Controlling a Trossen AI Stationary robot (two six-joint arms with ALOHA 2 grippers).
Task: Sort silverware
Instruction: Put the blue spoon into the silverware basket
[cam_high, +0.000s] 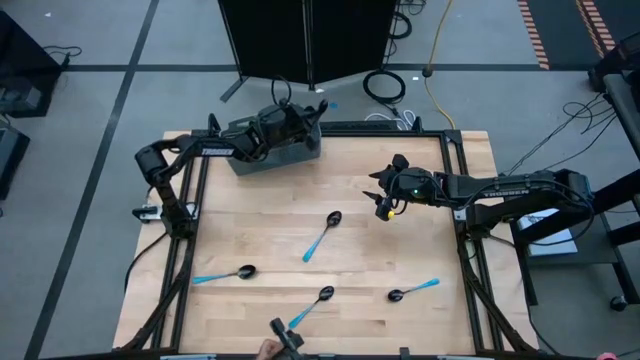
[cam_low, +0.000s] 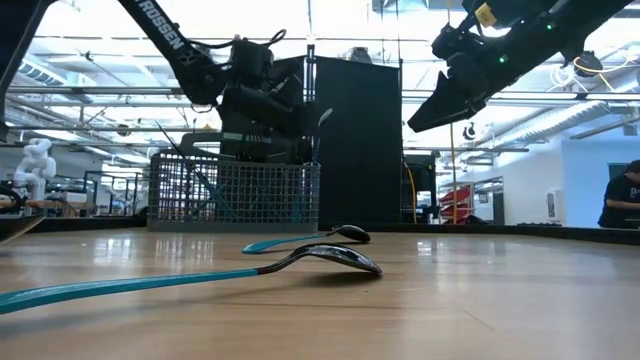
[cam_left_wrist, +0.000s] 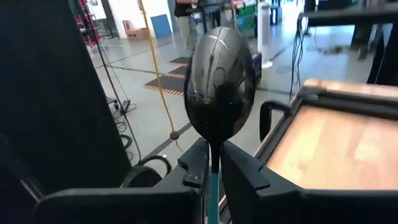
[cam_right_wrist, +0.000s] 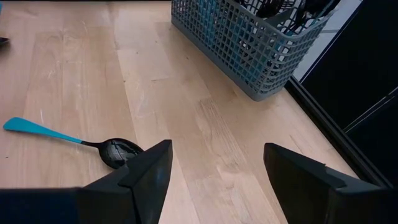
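While left tool (cam_left_wrist: 211, 171) grips spoon (cam_left_wrist: 220, 84) (over basket (cam_high: 285, 157)).

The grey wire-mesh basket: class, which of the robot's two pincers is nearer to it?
Left. The left pincer hovers over the basket, shut on a spoon. The right pincer hangs open above the table, well to the basket's right.

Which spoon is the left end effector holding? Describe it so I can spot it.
Find the grey mesh basket at the table's far edge. The left end effector above it pinches a spoon upright by its blue handle; the others lie flat on the table.
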